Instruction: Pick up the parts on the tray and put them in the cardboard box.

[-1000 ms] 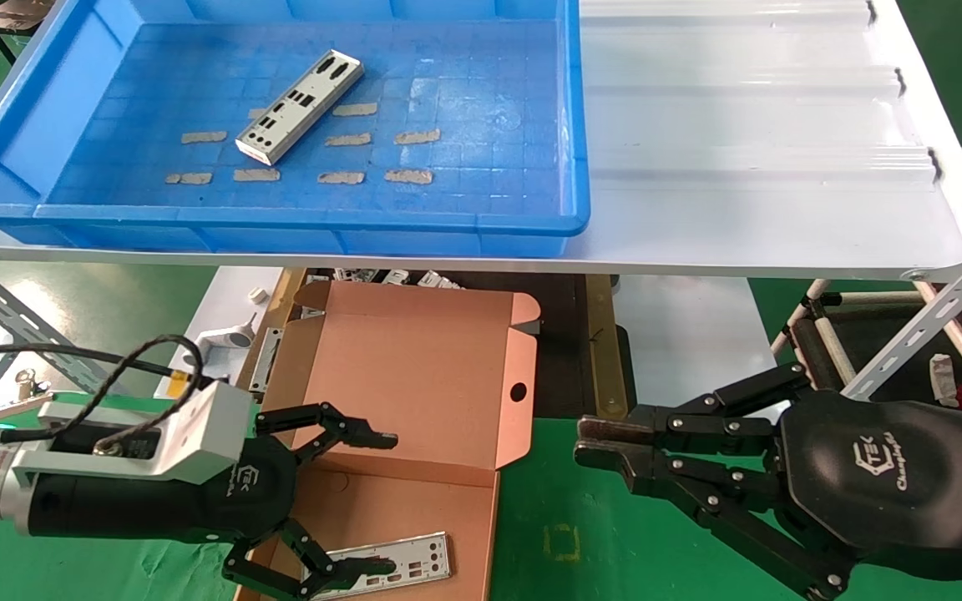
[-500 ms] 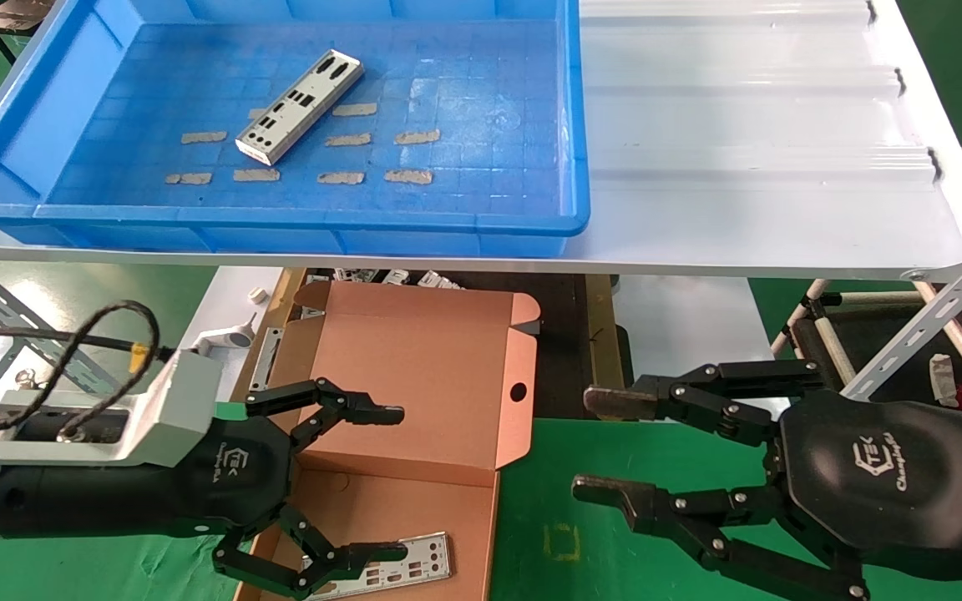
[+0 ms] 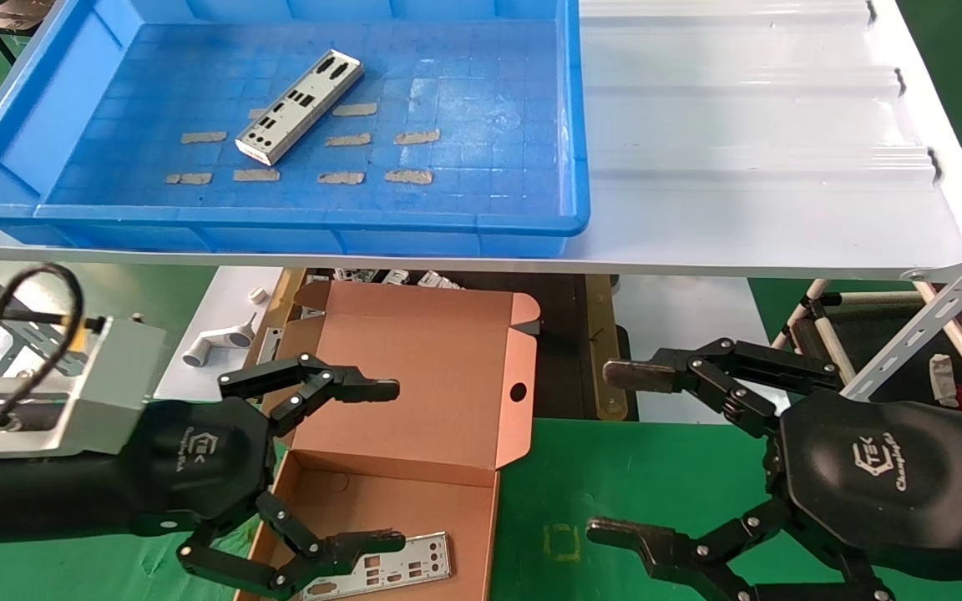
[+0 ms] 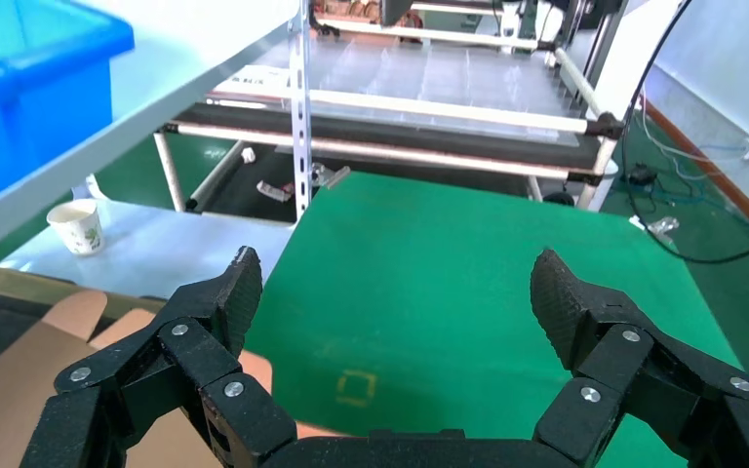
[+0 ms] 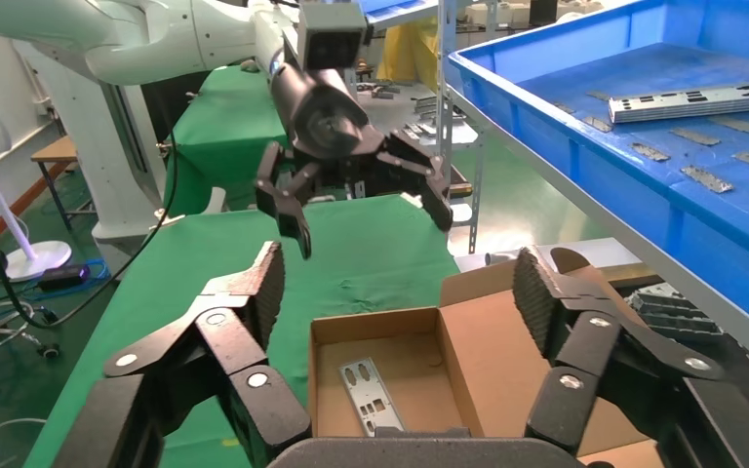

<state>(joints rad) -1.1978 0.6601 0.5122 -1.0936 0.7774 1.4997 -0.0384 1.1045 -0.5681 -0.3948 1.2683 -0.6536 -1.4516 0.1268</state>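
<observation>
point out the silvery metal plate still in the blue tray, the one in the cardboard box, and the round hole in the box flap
silvery metal plate in blue plastic tray (image 3: pixel 300 106), head view, plate's middle
silvery metal plate in brown cardboard box (image 3: pixel 393 569), head view, bare middle
round flap hole (image 3: pixel 518 391), head view, the opening

1. The near end of the cardboard box (image 3: pixel 414 401) is cut off by the head view's lower edge, and its left wall is covered by the left gripper (image 3: pixel 381 467).
2. The part in the box (image 3: pixel 397 569) is partly hidden by the left gripper's lower finger (image 3: pixel 356 547).
3. The far side of the blue tray (image 3: pixel 281 221) is cropped by the upper edge.
4. Small pale objects (image 3: pixel 389 276) under the white shelf (image 3: pixel 748 167) are glimpsed; they are possibly more parts, too small to tell.
5. The right gripper's (image 3: pixel 615 451) lower finger is cut off below.
</observation>
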